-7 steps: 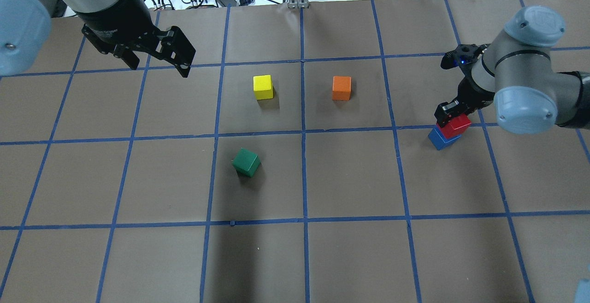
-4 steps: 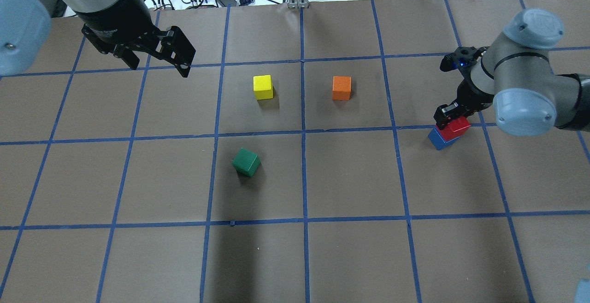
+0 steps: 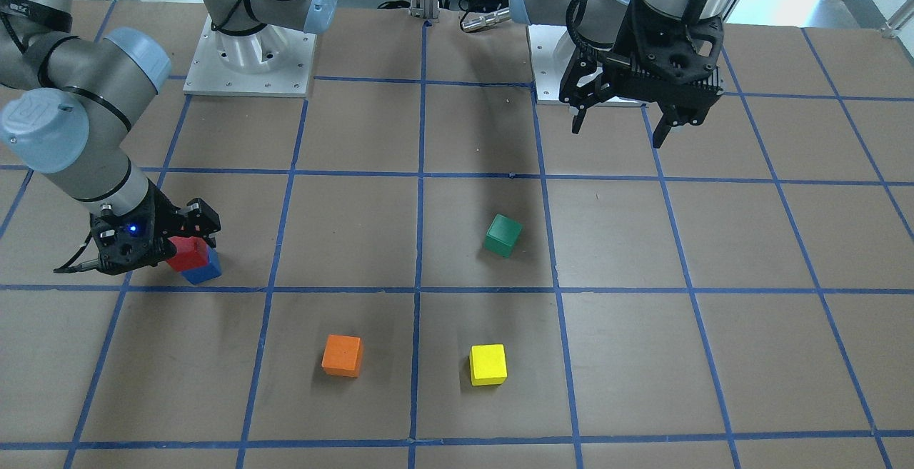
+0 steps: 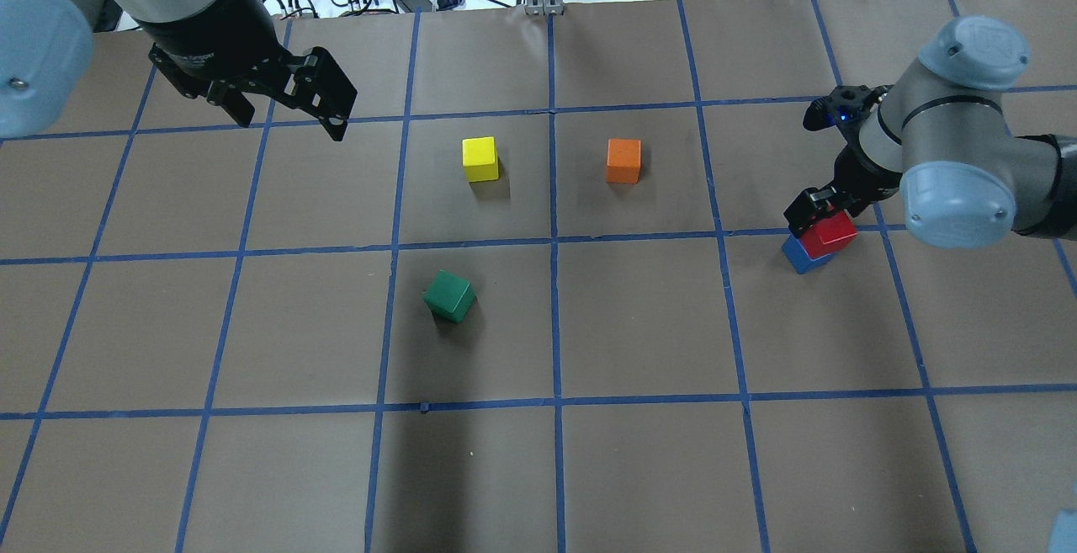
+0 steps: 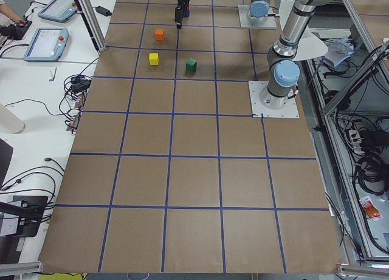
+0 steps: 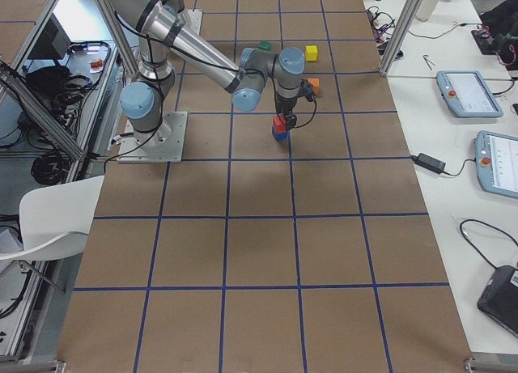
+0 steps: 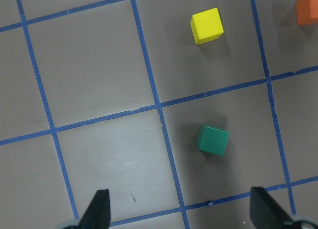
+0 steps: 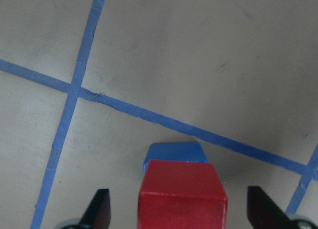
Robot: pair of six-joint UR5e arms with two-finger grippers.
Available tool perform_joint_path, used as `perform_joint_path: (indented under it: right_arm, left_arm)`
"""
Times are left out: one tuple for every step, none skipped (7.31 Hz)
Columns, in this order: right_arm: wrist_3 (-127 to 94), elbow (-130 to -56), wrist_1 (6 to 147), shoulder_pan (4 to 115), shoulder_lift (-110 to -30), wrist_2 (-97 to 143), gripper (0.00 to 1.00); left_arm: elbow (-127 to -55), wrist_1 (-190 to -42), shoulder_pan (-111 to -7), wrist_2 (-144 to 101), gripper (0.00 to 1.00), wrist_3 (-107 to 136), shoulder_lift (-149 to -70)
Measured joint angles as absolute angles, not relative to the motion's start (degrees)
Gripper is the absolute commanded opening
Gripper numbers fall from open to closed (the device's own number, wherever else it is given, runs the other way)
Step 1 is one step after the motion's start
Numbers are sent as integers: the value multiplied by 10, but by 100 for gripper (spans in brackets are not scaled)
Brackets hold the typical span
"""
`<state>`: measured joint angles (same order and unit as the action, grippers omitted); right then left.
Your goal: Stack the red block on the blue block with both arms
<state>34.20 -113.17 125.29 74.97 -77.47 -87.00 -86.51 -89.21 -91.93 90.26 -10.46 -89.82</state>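
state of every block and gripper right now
red block: stacked on the blue block, not gripped
blue block: on the table, under the red block
right gripper: open, fingers either side of the red block with gaps
left gripper: open, empty, above the table
green block: on the table, turned askew to the grid
yellow block: on the table, alone
orange block: on the table, alone

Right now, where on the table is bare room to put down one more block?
Bare: the row on the robot's side of the green block, and the patch between the orange block and the right gripper. Crowded: around the red block on the blue block.
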Motion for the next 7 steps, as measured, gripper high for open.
perform_joint_path:
  right_arm:
    - [332,-1126,1250,750,-777,-871,100]
    - [320,-1113,1237,750,-782,-879,100]
    - [310,-1085,1197,751,-792,-894,100]
    - [290,-1047,1134,751,-806,-903,100]
    - [254,-1002,1059,752,-823,-906,100]
    - [218,-954,984,757,-836,-904,100]
    - [177,-917,931,769,-844,-903,100]
  left_arm:
    - [-865,-892,-919,903,100,-105,-898]
    - [-865,-892,-919,903,100,-105,-898]
    - [-865,-892,-919,903,100,-105,-898]
    - [-865,-892,-919,903,100,-105,-898]
    - [-865,-892,-919,903,100,-105,-898]
    - [-865,-892,-918,903,100,-105,-898]
    - [-865,-892,-918,903,100,-105,-898]
